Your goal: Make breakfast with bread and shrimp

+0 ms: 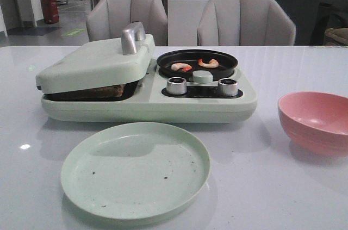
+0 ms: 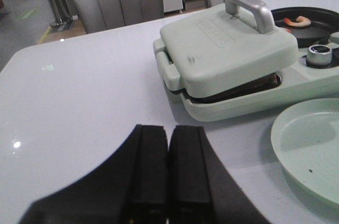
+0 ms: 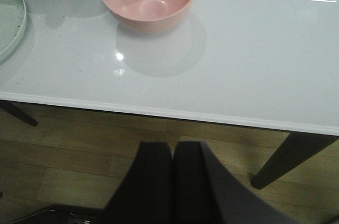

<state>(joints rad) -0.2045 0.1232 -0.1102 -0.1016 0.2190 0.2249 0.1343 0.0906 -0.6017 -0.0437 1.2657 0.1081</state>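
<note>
Both pincers sit pressed together and empty: the left gripper hangs low over the bare table, the right gripper is back past the table's near edge, above the floor. From the left one, the breakfast maker lies ahead and to its right, with the metal handle on the pale green lid running roughly across the line toward the shrimp pan. That lid rests slightly ajar over something dark and brown, which I take to be the bread, though little of it shows. Two shrimp lie curled in the round black pan behind the knobs. A green plate waits in front of the machine, and a pink bowl stands off to the right, nearer the right arm. My guess is the lid handle comes first, and the left arm is plainly closer to it. Some raised lettering marks the lid top, but I cannot read it; no brand is legible anywhere.
</note>
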